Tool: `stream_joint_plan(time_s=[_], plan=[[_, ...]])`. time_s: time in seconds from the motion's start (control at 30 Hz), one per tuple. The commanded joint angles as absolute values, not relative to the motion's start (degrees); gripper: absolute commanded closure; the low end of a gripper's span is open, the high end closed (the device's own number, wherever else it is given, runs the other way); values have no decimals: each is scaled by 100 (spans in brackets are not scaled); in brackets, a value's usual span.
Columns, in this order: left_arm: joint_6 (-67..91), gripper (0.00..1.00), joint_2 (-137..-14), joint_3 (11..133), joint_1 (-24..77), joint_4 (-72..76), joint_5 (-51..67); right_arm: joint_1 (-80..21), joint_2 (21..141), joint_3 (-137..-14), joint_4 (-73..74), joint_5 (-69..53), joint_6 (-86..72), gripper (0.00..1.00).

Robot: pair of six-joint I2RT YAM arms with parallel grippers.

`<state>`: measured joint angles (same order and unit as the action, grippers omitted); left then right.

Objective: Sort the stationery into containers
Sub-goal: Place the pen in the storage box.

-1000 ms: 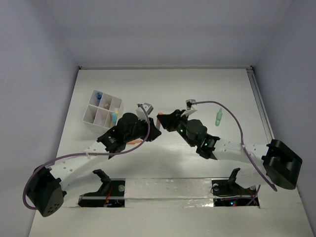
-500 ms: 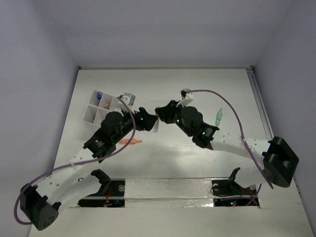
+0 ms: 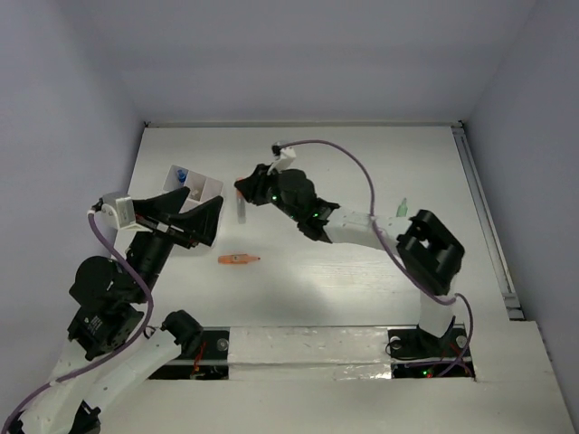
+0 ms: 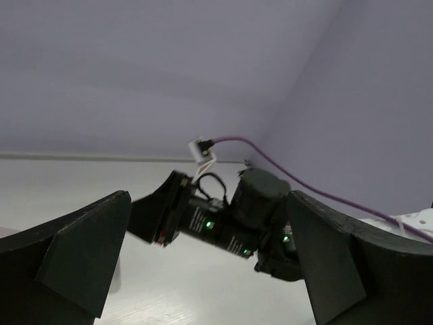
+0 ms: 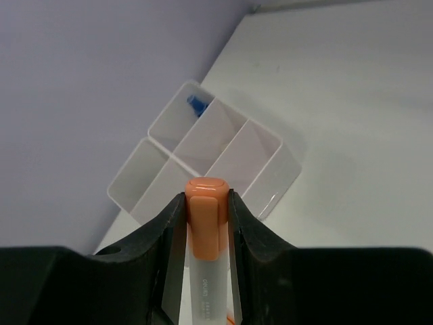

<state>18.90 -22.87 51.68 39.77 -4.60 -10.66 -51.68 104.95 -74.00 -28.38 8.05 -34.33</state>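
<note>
I see my right pincer (image 5: pixel 206 223) clamped on an orange-capped marker (image 5: pixel 205 193) near the white divided box (image 5: pixel 270 177); my left pincer (image 4: pixel 206 264) stands apart, empty; an orange pen (image 3: pixel 239 259) lies on the worktop (image 3: pixel 362 163)

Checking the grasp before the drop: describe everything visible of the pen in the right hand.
The orange-capped pen has a rounded orange cap and a whitish plastic barrel bearing small print. The right hand clamps it at the cap between two black fingers. It is held in the air, cap end toward the white divided box, touching nothing else.
</note>
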Motion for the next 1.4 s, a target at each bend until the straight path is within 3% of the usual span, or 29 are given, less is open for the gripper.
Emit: stream_joint_plan(time_s=[0.0, 0.27, 0.57, 0.83, 0.87, 0.9, 1.0, 1.1, 1.37], plan=[[1214, 1, -2312, 5361, 3999, -589, -1371, -5581, 11072, -8415, -3384, 501, -2884, 100], [905, 1, -2118, 4932, 3999, -466, -1968, -5854, 12338, -9588, -3515, 449, -2119, 100], [782, 1, -2109, 4737, 3885, -360, -1802, -5906, 13332, -10466, -3726, 193, -1749, 100], [756, 1, -2162, 4650, 3710, -290, -1644, -5959, 13641, -10505, -4078, 141, -1609, 100], [756, 1, -2171, 4649, 3709, -290, -1626, -5959, 13588, -10390, -4226, 149, -1591, 97], [765, 1, -2171, 4641, 3657, -281, -1609, -5959, 13518, -10258, -4288, 141, -1582, 83], [782, 1, -2197, 4632, 3604, -246, -1486, -5959, 13263, -9836, -4360, 88, -1582, 58], [800, 1, -2250, 4623, 3489, -220, -1354, -5959, 12983, -9589, -4263, 35, -1556, 40], [879, 1, -2391, 4605, 3270, -185, -1143, -5959, 11595, -8510, -3509, -70, -1608, 33]])
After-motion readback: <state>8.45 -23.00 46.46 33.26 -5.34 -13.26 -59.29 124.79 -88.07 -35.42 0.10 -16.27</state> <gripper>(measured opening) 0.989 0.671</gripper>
